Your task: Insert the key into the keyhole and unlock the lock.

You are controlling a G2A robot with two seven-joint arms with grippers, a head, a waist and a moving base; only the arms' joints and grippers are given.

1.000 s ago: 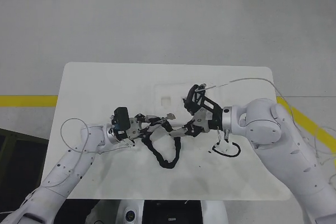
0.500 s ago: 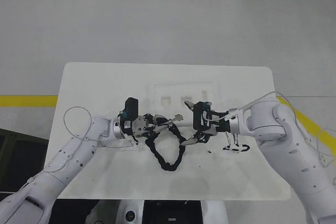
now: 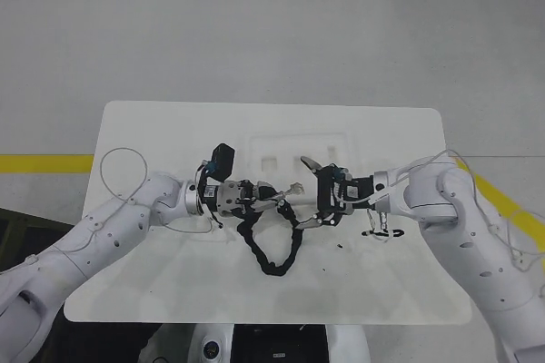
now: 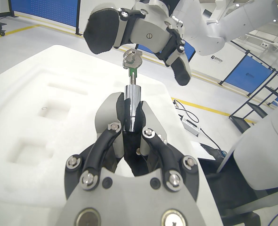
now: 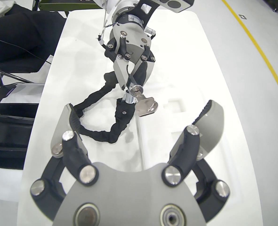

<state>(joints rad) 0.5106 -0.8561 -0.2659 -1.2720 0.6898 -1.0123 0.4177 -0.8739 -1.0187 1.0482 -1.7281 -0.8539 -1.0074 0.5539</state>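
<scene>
Above the table's (image 3: 163, 136) middle, the left gripper (image 4: 129, 101) clamps the chrome lock (image 4: 132, 116), its lower barrel hidden between the pads and the key (image 4: 132, 60) blade sunk in the keyhole. The right gripper (image 5: 140, 109) stands spread wide, clear of the key head — its wrist has rolled since a second ago.

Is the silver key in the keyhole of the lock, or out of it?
In. The silver metal key has its blade sunk into the shiny chrome lock cylinder; only head and short neck show.
</scene>
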